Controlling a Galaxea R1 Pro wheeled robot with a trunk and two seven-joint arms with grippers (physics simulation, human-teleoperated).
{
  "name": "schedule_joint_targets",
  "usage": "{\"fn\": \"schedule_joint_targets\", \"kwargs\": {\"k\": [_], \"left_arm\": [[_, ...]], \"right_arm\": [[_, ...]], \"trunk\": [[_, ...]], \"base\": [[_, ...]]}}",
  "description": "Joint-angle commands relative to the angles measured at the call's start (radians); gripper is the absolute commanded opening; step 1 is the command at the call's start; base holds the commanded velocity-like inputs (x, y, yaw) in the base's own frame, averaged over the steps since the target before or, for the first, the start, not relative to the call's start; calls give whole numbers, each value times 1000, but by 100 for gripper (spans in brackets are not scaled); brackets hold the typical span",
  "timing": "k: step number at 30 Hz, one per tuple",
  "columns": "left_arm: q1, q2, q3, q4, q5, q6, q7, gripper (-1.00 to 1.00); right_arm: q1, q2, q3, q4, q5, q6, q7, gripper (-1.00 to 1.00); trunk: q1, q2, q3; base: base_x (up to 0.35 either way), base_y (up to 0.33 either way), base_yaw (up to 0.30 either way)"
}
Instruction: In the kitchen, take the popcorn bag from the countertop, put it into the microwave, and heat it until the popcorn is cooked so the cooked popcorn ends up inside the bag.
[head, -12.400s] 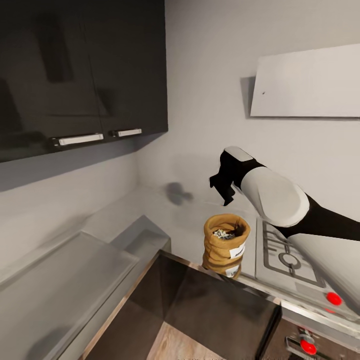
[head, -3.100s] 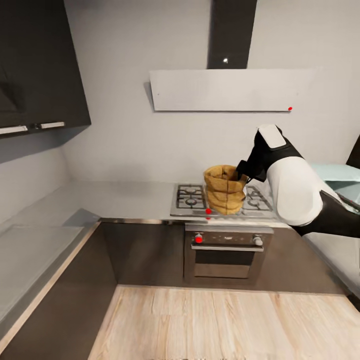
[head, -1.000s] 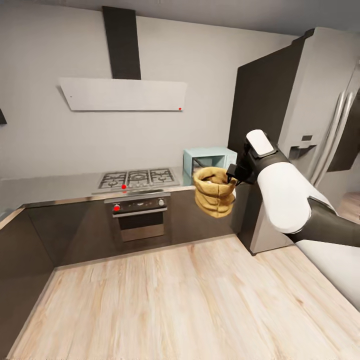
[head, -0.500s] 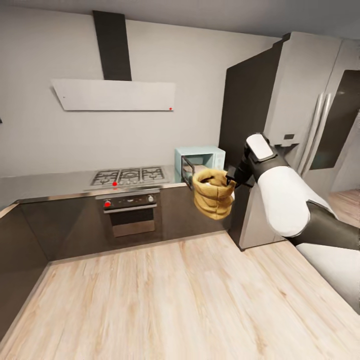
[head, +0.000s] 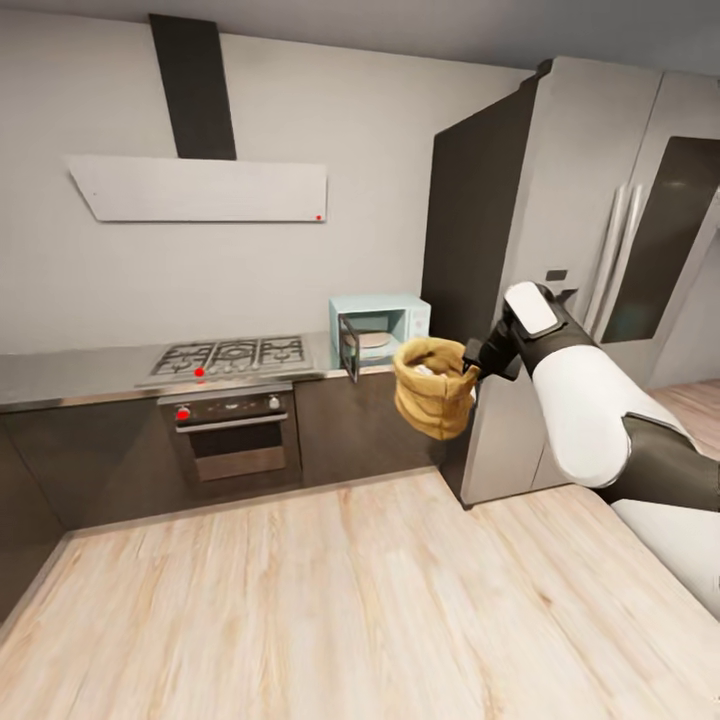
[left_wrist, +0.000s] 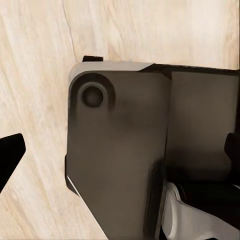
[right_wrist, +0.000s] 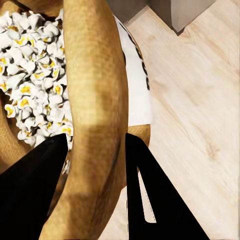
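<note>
Popcorn bag (head: 433, 400) hangs off the floor from the right hand (head: 478, 362), whose two fingers (right_wrist: 150, 200) are pinched on the rolled rim, one inside against the kernels and one outside by the white label (right_wrist: 136, 95). The left hand (left_wrist: 7, 160) points down at the wood floor (left_wrist: 40, 65) beside the robot's own dark base (left_wrist: 120, 160); whether it is spread or closed I cannot tell.

The microwave (head: 385, 328) sits beyond the held bag on the counter (head: 70, 365), door swung out, a pale plate visible inside, with the fridge (head: 560, 250) close beside it.

Judged risks from here:
- The grip is on the rim alone, so the soft sack could swing, tilt or slip out during a quick turn or stop, spilling its white contents (right_wrist: 35, 75).
- The open door stands edge-on toward the hand; a careless approach could clip it with the bag.
- The cavity looks snug, so the bag's top or the arm may catch the opening, and the fridge side leaves little elbow room.
</note>
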Motion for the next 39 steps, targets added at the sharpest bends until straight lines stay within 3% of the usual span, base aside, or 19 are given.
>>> {"fn": "schedule_joint_targets", "kwargs": {"k": [1,5,7,8,10,20,27,32,34,39], "left_arm": [[-1,0,7,1,1,-3,0,100],[0,1,9,0,1,-3,0,100],[1,1,9,0,1,-3,0,100],[1,0,9,0,1,-3,0,100],[1,0,8,1,0,-3,0,100],[2,-2,6,1,0,-3,-1,100],[-1,-6,7,1,2,4,0,100],[-1,-9,9,1,2,4,0,100],[-2,-10,9,1,2,5,0,100],[-2,-10,14,1,4,5,0,100]], "right_arm": [[1,0,1,-2,-9,1,-6,-100],[4,-6,22,4,-8,1,25,-100],[5,-16,27,9,-5,1,26,-100],[5,-35,28,10,-5,1,26,-100],[5,-41,28,9,-4,1,22,-100],[5,-44,36,10,-3,1,14,-100],[10,-40,105,9,-5,1,28,-100],[24,-43,119,11,-5,1,123,-100],[31,-41,149,12,-5,1,162,-100],[53,-38,171,9,-5,1,229,-100]], "trunk": [[1,-2,-2],[1,-2,-2],[1,-2,-2],[1,-2,-2],[1,-2,-2],[1,-2,-2],[1,-2,-2],[1,-2,-2],[1,-2,-2],[1,-2,-2]], "base": [[163,-339,0],[181,-272,0],[29,-37,0],[4,-5,0],[2,-2,0],[11,-7,0],[246,-176,0],[278,-214,0],[279,-215,0],[279,-215,0]]}}
